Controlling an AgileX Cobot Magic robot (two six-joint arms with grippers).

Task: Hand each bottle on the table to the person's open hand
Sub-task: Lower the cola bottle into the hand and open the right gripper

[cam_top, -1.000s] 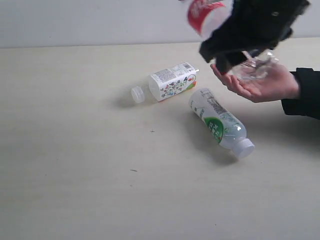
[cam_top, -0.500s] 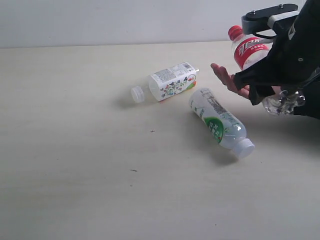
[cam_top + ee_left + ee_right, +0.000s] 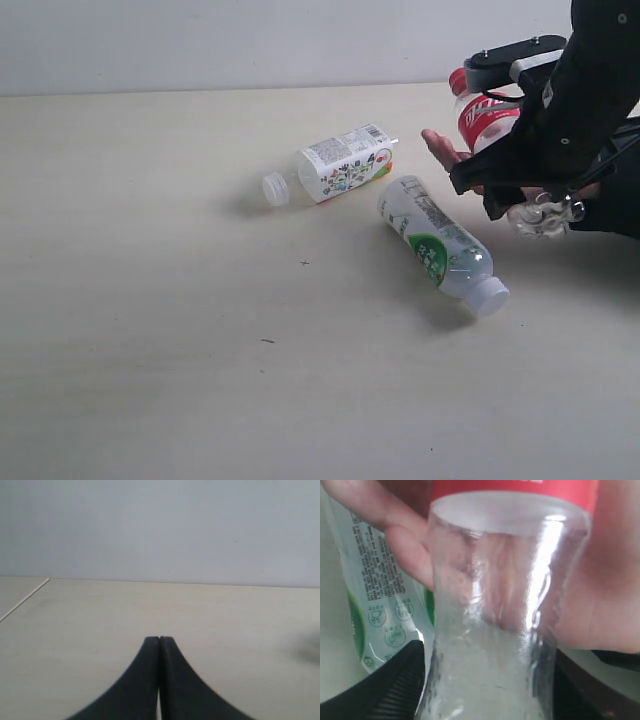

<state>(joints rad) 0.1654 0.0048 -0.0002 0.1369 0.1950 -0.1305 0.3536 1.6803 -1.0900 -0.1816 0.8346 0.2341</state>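
Note:
My right gripper (image 3: pixel 515 165) is shut on the red-capped clear bottle with a red label (image 3: pixel 487 115), holding it tilted just over the person's open hand (image 3: pixel 445 150). In the right wrist view its clear lower body (image 3: pixel 490 630) fills the space between my ribbed fingers (image 3: pixel 395 685), with the palm (image 3: pixel 605 580) close behind; I cannot tell whether they touch. The green-labelled, white-capped bottle (image 3: pixel 435 245) lies on its side on the table (image 3: pixel 150 300) below the hand. The squarish white-labelled bottle (image 3: pixel 345 162) lies left of it. My left gripper (image 3: pixel 159 639) is shut and empty above the table.
A pale wall (image 3: pixel 200 40) backs the table's far edge. The person's black sleeve (image 3: pixel 620 200) enters at the right edge. The table's edge line (image 3: pixel 25 597) shows in the left wrist view.
My right arm has come down from the top of the view with the red-labelled bottle and brought it over the person's palm. The other bottles have not moved.

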